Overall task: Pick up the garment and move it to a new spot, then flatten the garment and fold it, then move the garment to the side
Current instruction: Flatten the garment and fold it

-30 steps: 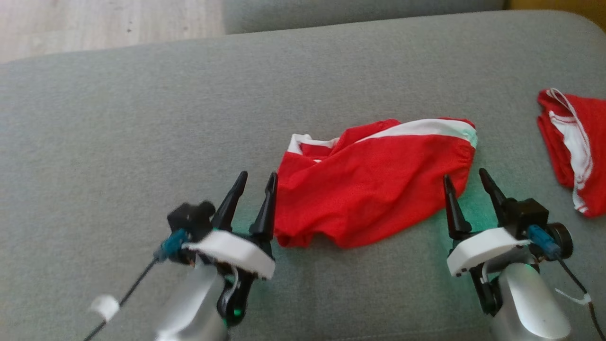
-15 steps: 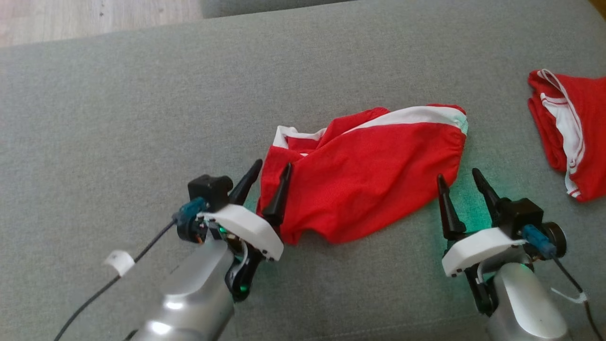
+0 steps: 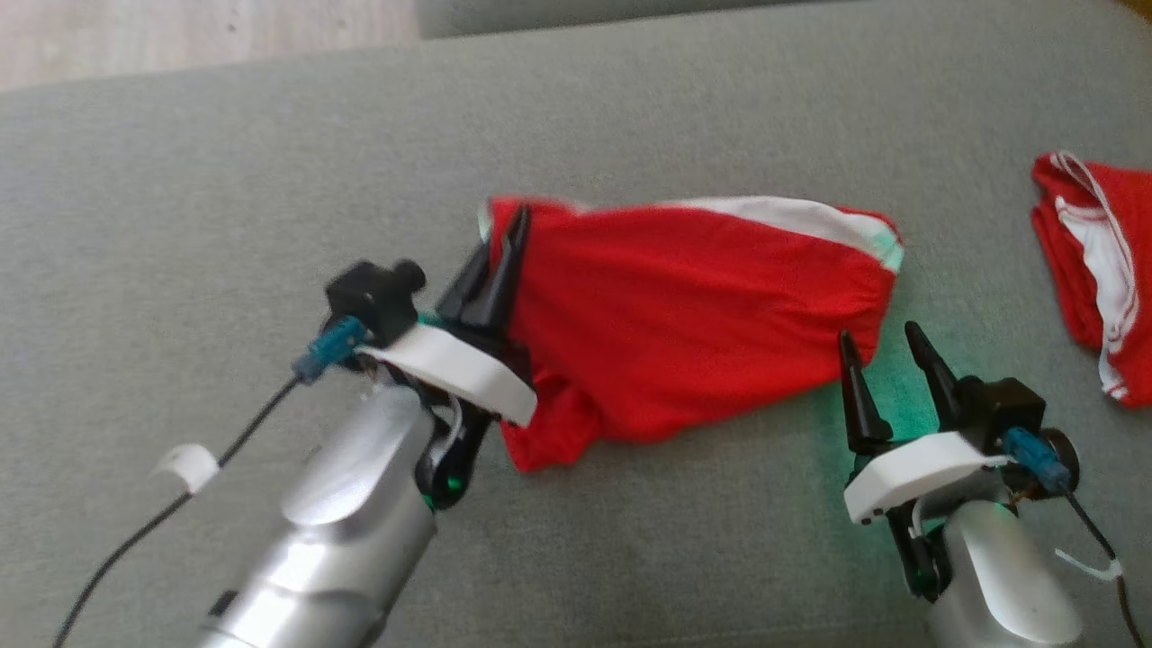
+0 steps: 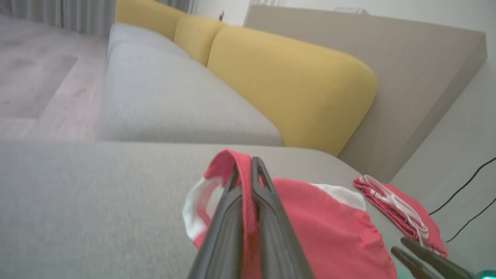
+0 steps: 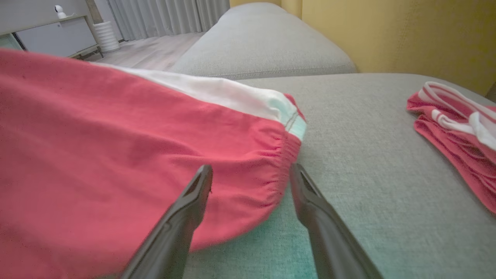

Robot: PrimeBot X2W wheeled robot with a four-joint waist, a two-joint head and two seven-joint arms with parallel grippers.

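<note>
Head view: nearest the sofa seat's front edge, the right claw (image 3: 877,335) stands spread, gripping nothing. Its tips are at the gathered right end of the red shorts (image 3: 684,315). The shorts lie across the middle of the grey sofa seat (image 3: 225,180), with a white stripe along their far side. At their left end the left claw (image 3: 502,238) is pressed together, pinching the cloth. Farther right, by the seat's right edge, lies a second red-and-white garment (image 3: 1093,270).
</note>
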